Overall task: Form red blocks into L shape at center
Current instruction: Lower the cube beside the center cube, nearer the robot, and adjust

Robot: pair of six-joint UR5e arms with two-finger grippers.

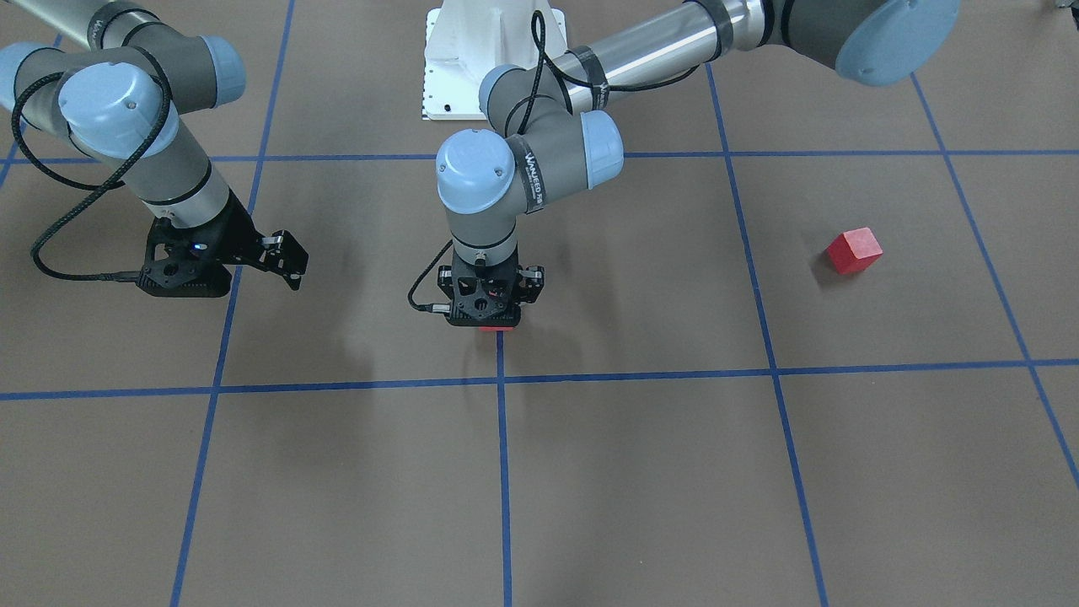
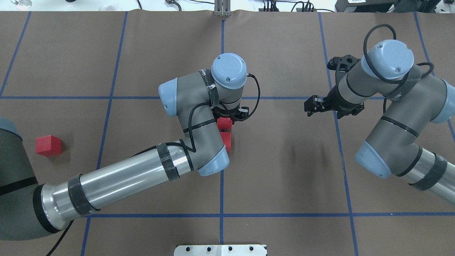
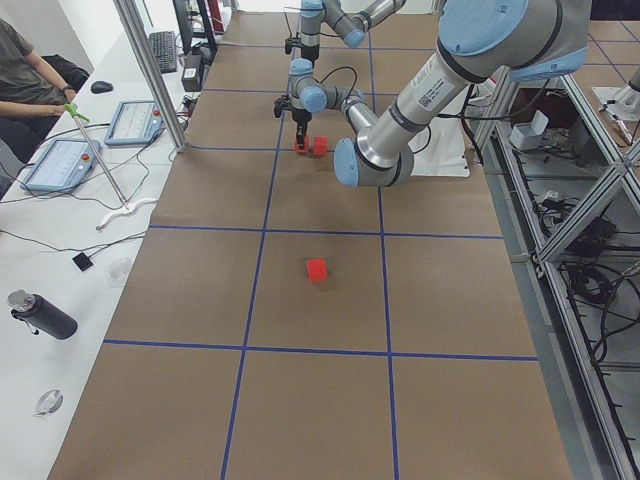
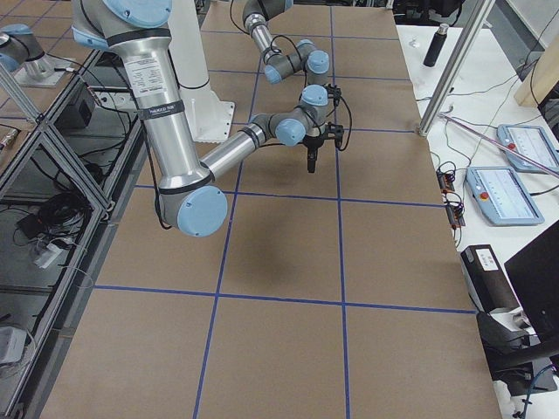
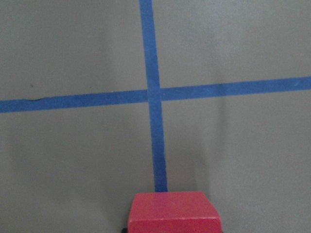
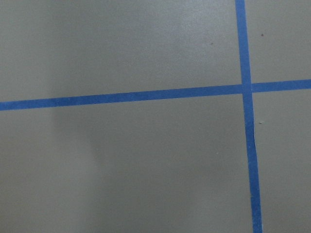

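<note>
My left gripper hangs over the center, on the vertical blue line, shut on a red block at about table level. That block fills the bottom of the left wrist view; only a red sliver shows in the front view. A second red block lies against it on the robot's side, partly under my left arm. The third red block lies alone far to my left, on the right in the front view. My right gripper is open and empty above the table, to the right of the center.
Blue tape lines split the brown table into grid squares. The white robot base plate stands at the robot's edge. My left forearm lies low across the left half of the table. An operator sits beside the table with tablets.
</note>
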